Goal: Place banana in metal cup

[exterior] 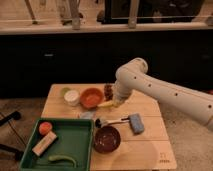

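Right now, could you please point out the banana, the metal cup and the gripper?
banana [105, 104]: camera view, yellow middle.
metal cup [86, 115]: camera view, grey side.
gripper [115, 104]: camera view, fingertips, shut on the banana's right end.

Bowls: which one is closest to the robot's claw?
The orange bowl. The claw hangs just beside it, at the banana; the dark bowl sits farther off, by the green tray.

Wooden table, glossy tray, perhaps plastic

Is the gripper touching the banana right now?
Touching. The camera view shows the gripper, right of the orange bowl, closed on the banana, no gap.
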`<state>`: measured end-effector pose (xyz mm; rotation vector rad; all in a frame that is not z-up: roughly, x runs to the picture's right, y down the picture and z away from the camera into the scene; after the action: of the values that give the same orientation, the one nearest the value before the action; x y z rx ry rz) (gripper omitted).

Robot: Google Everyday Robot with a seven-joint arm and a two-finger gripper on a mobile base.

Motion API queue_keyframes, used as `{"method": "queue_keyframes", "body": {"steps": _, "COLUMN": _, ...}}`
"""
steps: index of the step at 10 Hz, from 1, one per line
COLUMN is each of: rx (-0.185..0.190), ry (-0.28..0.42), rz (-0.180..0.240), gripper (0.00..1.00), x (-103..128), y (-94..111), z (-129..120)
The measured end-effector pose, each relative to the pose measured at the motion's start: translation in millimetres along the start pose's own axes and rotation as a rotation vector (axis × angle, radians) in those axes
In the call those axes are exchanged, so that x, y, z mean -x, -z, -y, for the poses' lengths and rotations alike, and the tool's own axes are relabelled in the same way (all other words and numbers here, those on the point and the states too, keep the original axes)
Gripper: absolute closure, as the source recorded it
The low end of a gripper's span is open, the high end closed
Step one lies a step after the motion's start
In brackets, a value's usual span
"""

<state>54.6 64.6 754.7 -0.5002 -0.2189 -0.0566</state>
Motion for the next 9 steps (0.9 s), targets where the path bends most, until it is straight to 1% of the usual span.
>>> {"method": "queue_keyframes", "body": {"steps": 1, "rx": 0.001, "ry": 0.005, "rz": 0.002, "gripper": 0.98, "x": 0.8, "y": -4.9, "z": -1.7}}
{"method": "queue_keyframes", "body": {"steps": 3, "rx": 0.005, "ry": -0.005, "rz": 0.006, "gripper": 0.98, "x": 3.2, "y": -6.8, "z": -5.4}}
{"method": "queue_keyframes", "body": {"steps": 5, "rx": 0.008, "ry": -0.003, "rz": 0.011, "gripper": 0.98, "x": 15.1, "y": -12.1, "z": -2.1}}
{"method": "queue_keyframes", "body": {"steps": 6, "rx": 0.006, "ry": -0.001, "rz": 0.008, "gripper": 0.98, "x": 17.4, "y": -12.7, "z": 0.0}}
{"method": "queue_keyframes", "body": {"steps": 8, "rx": -0.008, "ry": 0.003, "rz": -0.003, "gripper": 0.98, "x": 0.0, "y": -12.7, "z": 16.2}}
{"method": "queue_keyframes", "body": {"steps": 9, "rx": -0.014, "ry": 0.012, "rz": -0.002, "gripper": 0.98, "x": -10.6, "y": -13.6, "z": 26.8}}
